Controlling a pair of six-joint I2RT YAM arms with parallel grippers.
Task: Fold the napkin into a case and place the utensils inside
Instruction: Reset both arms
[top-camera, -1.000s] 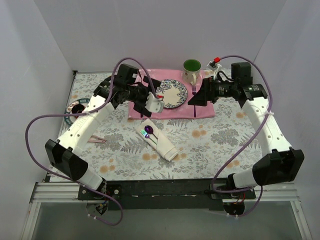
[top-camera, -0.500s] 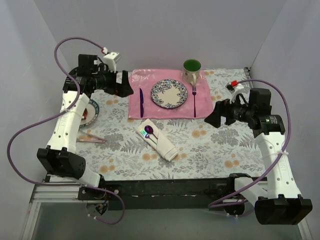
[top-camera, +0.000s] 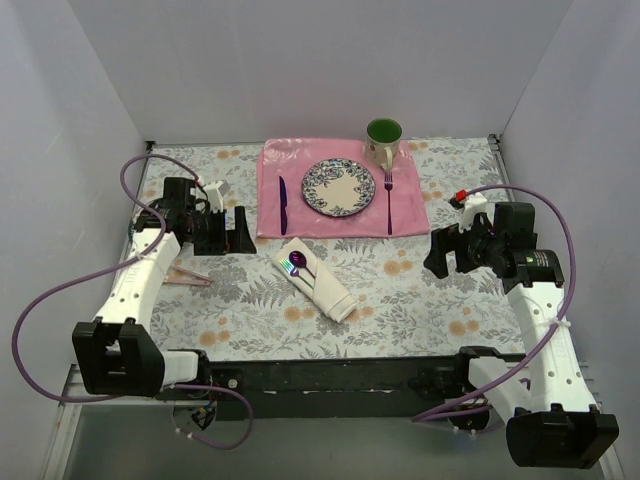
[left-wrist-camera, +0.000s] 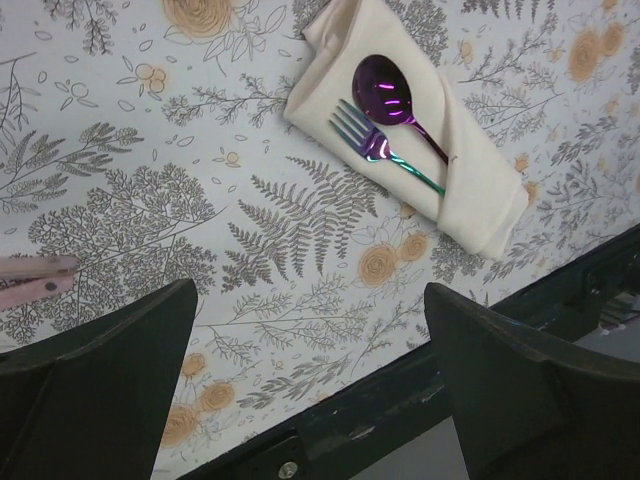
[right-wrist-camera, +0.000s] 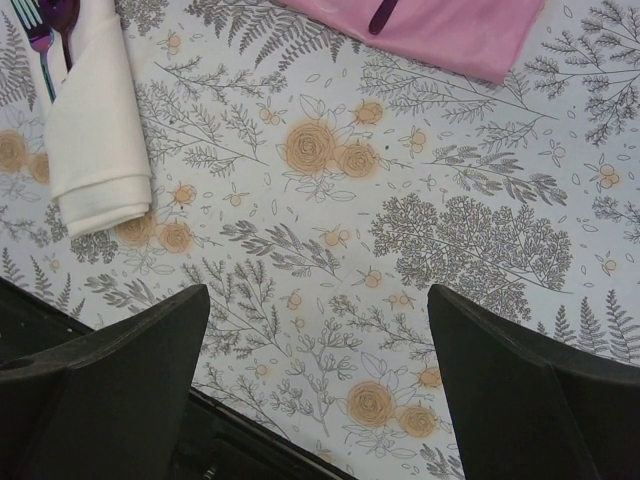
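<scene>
Within the last second both arms are drawn back from over the placemat (top-camera: 415, 210). The left gripper (top-camera: 238, 230) is now seen raised above the left side of the table (top-camera: 420, 300), and the right gripper (top-camera: 438, 252) at the right side, each well apart from the case (top-camera: 325, 285). The jaws of both are spread wide and nothing is held in them. This is borne out in the wrist views, where only the patterned table surface is seen between the fingers.

The case is left lying diagonally in the middle of the table, just in front of the placemat, and is not shifted over that second. The utensils, a spoon (left-wrist-camera: 385, 85) and a fork (left-wrist-camera: 362, 140), are tucked into it, with heads out at the open end and handles running under the fold.

From this the task is judged finished, or very nearly so. The withdrawal is read as a return to rest, and no further handling appears to be called for.
</scene>
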